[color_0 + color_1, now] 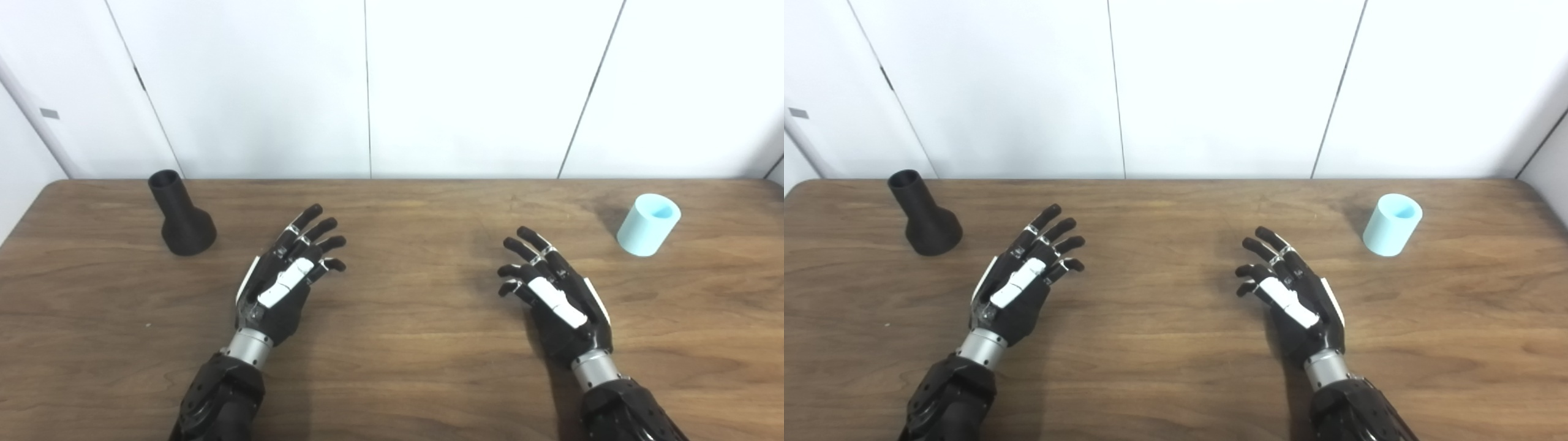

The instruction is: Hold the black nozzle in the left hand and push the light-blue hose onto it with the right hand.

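Note:
The black nozzle (182,215) stands upright on the wooden table (404,373) at the back left, narrow tube end up and wide base down. A short light-blue hose piece (648,224) stands at the back right, its open end tilted up. My left hand (288,278) hovers open over the table, to the right of the nozzle and nearer to me, with fingers spread. My right hand (554,291) is likewise open, to the left of the hose and nearer to me. Neither hand touches anything.
White wall panels (367,86) rise just behind the table's far edge. The rounded left table corner (58,184) lies near the nozzle. Bare wood lies between the two hands and along the near side.

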Motion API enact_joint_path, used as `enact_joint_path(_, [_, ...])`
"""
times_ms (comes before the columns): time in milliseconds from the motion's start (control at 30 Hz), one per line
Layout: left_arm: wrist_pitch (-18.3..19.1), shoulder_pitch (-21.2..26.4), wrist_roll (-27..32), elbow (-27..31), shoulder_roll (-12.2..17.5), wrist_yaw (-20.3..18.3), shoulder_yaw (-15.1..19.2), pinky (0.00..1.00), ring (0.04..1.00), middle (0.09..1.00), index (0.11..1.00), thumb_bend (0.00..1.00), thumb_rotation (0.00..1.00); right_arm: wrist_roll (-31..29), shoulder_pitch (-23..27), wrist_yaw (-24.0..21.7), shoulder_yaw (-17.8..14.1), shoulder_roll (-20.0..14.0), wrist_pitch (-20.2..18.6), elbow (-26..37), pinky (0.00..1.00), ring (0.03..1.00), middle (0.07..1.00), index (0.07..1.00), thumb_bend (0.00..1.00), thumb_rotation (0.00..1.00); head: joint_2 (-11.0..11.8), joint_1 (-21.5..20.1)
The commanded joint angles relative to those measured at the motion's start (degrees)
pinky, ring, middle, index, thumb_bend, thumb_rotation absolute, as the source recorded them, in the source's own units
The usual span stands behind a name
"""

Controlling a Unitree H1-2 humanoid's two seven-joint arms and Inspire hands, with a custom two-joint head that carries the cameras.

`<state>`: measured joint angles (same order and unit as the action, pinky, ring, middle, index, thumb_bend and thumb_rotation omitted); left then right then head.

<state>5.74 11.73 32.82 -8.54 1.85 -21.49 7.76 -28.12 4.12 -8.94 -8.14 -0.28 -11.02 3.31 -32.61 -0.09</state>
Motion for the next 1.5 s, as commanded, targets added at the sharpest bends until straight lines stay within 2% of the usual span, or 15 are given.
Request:
enact_joint_path(0, [-0.72,-2.37,-0.39,-2.67,0.31,-0.93,0.06,0.51,0.686,0.763,0.812,0.71,0.07,-0.46,1.33,-0.28,-0.19,-0.05,0.79,1.80,0.35,0.526,0.724,0.738,0.74,0.17,-0.09,0.01])
enact_joint_path(433, [-0.76,-2.28,-0.21,-3.03,0.39,-1.17,0.14,0.51,0.685,0.762,0.805,0.70,0.06,-0.66,1.44,-1.09,-0.28,-0.34,1.57,1.17,0.35,0.523,0.725,0.741,0.75,0.18,-0.08,0.13])
enact_joint_path(533, [-1.15,-2.30,-0.64,-3.18,0.04,-0.87,-0.04,0.51,0.680,0.760,0.800,0.71,0.06,-0.94,1.36,-1.41,-0.45,-0.67,1.57,1.10,0.35,0.524,0.727,0.743,0.75,0.18,0.60,4.00])
enact_joint_path(600, [-2.16,-2.32,-1.73,-3.62,-0.89,-0.17,-0.48,0.50,0.659,0.749,0.786,0.74,0.07,-1.07,1.02,-1.55,-0.90,-1.24,1.71,1.07,0.35,0.528,0.726,0.749,0.73,0.19,2.45,11.39])
enact_joint_path(633, [-2.56,-2.32,-2.15,-3.84,-1.25,0.04,-0.65,0.51,0.653,0.750,0.782,0.75,0.08,-1.20,0.92,-1.67,-1.11,-1.47,1.79,0.98,0.35,0.532,0.723,0.756,0.71,0.19,2.45,11.39])
enact_joint_path(700, [-3.25,-2.20,-2.85,-4.82,-2.49,0.28,-1.17,0.50,0.647,0.746,0.772,0.77,0.09,-1.88,0.75,-2.37,-1.65,-2.34,1.54,0.79,0.35,0.546,0.733,0.768,0.70,0.20,4.62,17.51])
enact_joint_path(767, [-3.89,-2.04,-3.34,-5.71,-3.52,0.45,-1.69,0.49,0.661,0.745,0.770,0.79,0.09,-2.45,0.76,-2.84,-1.99,-2.97,1.09,0.77,0.34,0.563,0.761,0.780,0.66,0.19,5.70,20.32])
enact_joint_path(900, [-5.27,-1.65,-4.19,-7.01,-4.68,0.72,-1.92,0.50,0.666,0.750,0.772,0.78,0.08,-1.64,0.62,-1.72,-1.43,-3.28,-0.44,2.73,0.33,0.583,0.795,0.795,0.59,0.18,7.49,22.88])
enact_joint_path(1033, [-6.42,-1.26,-4.88,-6.78,-4.94,1.48,-1.40,0.56,0.672,0.742,0.776,0.79,0.07,-0.86,0.59,-2.26,-0.58,-3.57,0.29,3.46,0.28,0.570,0.811,0.820,0.55,0.22,7.78,23.07])
enact_joint_path(1133, [-9.87,-0.98,-10.16,-3.11,-3.84,4.25,-1.58,0.56,0.680,0.746,0.774,0.75,0.11,1.75,0.39,1.61,-0.55,-2.59,-1.27,5.90,0.29,0.537,0.762,0.769,0.58,0.18,7.77,22.72])
enact_joint_path(1200, [-13.51,-0.83,-18.57,0.21,-1.95,7.82,-2.63,0.56,0.682,0.747,0.776,0.72,0.16,1.69,0.37,2.57,-0.65,-2.27,-2.48,7.07,0.30,0.535,0.751,0.758,0.58,0.15,7.72,22.74])
enact_joint_path(1267, [-15.38,-0.64,-26.30,3.46,0.00,11.30,-3.31,0.55,0.683,0.740,0.773,0.75,0.20,0.43,0.61,2.07,-0.69,-2.38,-3.24,7.31,0.29,0.535,0.758,0.774,0.56,0.15,7.82,23.16])
enact_joint_path(1400, [-14.61,0.32,-33.68,9.16,2.98,15.30,-2.65,0.59,0.674,0.723,0.763,0.77,0.18,-0.20,1.03,1.91,-0.26,-2.50,-4.91,8.41,0.25,0.562,0.818,0.795,0.46,0.17,7.89,23.61])
enact_joint_path(1467, [-13.29,1.84,-36.00,11.91,5.70,16.48,-1.51,0.60,0.677,0.723,0.765,0.76,0.20,0.00,1.10,1.28,-0.16,-2.67,-4.04,7.78,0.24,0.562,0.818,0.792,0.45,0.18,7.77,23.45])
